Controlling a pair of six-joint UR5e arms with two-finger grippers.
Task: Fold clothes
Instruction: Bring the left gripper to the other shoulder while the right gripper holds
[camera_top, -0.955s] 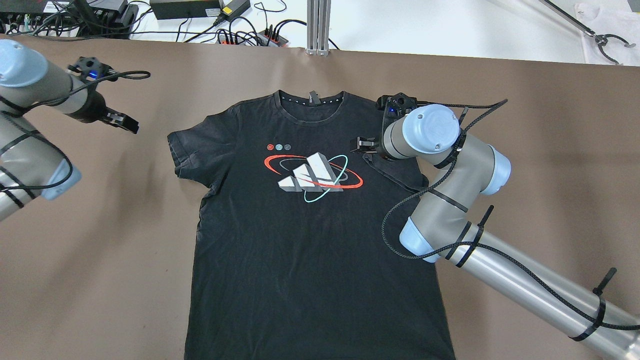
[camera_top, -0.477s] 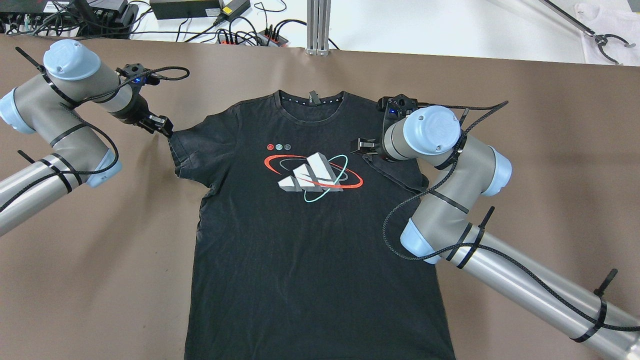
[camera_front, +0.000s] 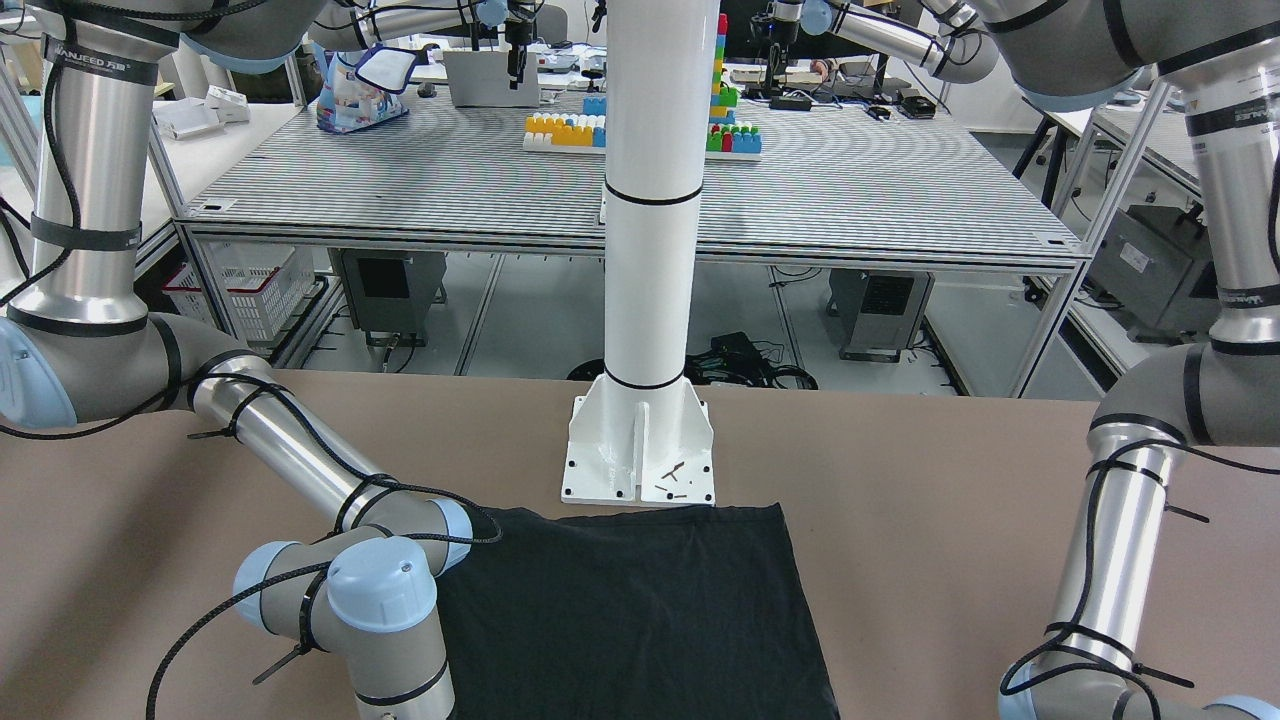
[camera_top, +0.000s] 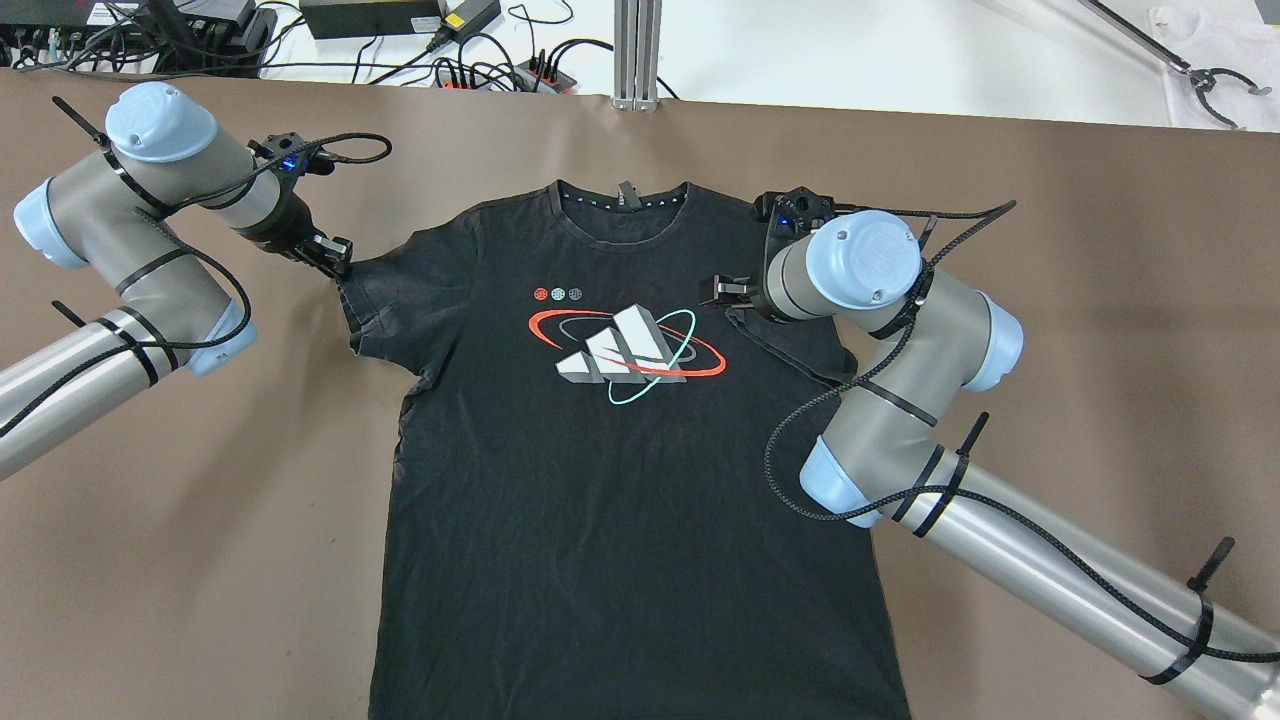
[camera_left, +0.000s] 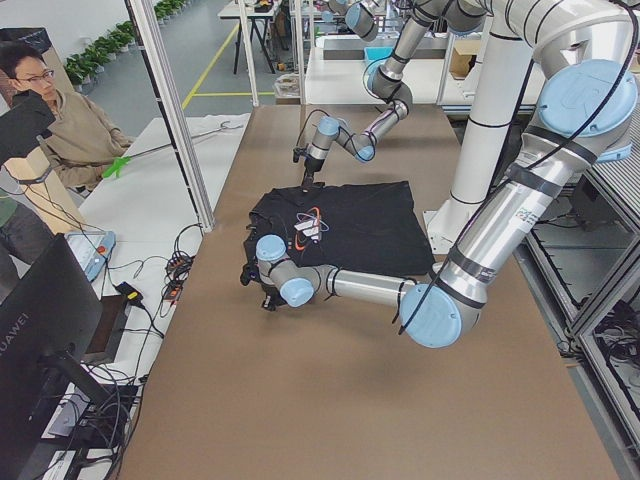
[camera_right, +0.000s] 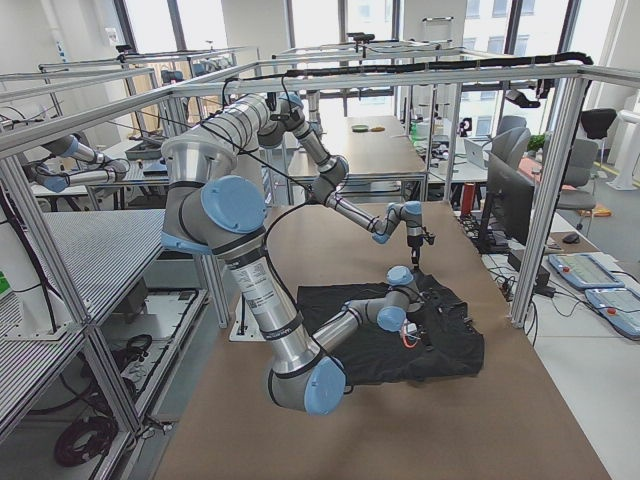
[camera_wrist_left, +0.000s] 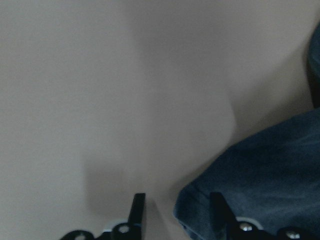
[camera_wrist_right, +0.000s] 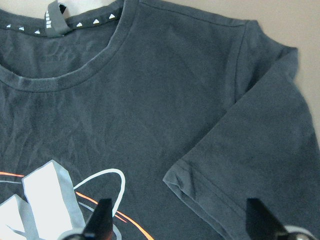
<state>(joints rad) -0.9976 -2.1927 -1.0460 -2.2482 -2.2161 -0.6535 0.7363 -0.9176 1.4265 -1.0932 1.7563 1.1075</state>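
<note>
Overhead exterior: sleeve-folding step, left gripper (camera_top: 338, 262) closing and right gripper (camera_top: 718, 290) spread wide at sleeves of black T-shirt (camera_top: 600, 500); left likely pinches hem next.

**Worktop** (camera_top: 200, 550): brown matte sheet over the whole surface. Black T-shirt (camera_top: 620, 520) lies flat at ctr, print side up, w/ collar at 12 o'clock and hem at 6, cut off by the overhead view's bottom edge. Sleeve at 10 o'clock is spread on bare worktop; sleeve at 2 o'clock is folded in over the chest. Front-facing view: white pillar (camera_front: 652, 250) stands on its base plate (camera_front: 600, 470), just beside the shirt hem.
</note>
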